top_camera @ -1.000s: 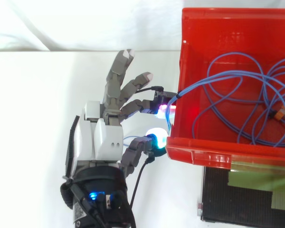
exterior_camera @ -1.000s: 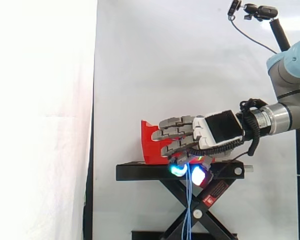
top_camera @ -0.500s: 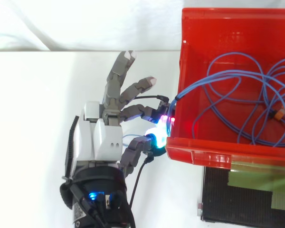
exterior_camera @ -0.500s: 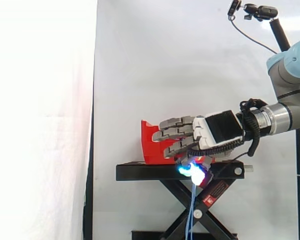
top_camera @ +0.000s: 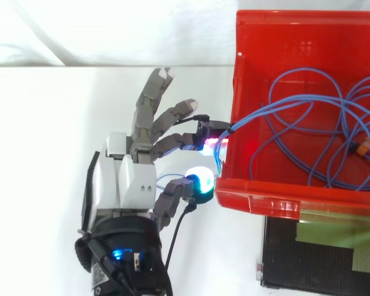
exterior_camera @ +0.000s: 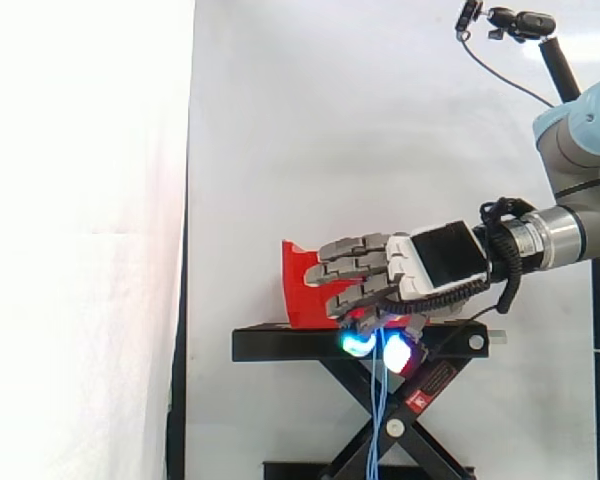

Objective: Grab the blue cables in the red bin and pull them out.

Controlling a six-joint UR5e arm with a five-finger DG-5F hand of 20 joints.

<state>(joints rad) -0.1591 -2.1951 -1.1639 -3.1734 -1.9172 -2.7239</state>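
Robot hand [top_camera: 132, 185] sits at 9 o'clock of the red bin [top_camera: 283, 200]. It is loose, with its glowing pads [top_camera: 200, 177] a bit apart (not squeezing). The blue cables [top_camera: 249, 115] mostly lie in the bin. Several strands climb over the wall, pass between the pads and hang down. I think this is the grabbing step. Next it should pinch tight, then pull toward 9 o'clock.

Black stand [exterior_camera: 280, 345] before white curtain [exterior_camera: 310, 120].

Robot lab setup, white curtain backdrop [exterior_camera: 330, 150], black scissor-lift stand [exterior_camera: 280, 345], camera [exterior_camera: 520, 22] on a pole
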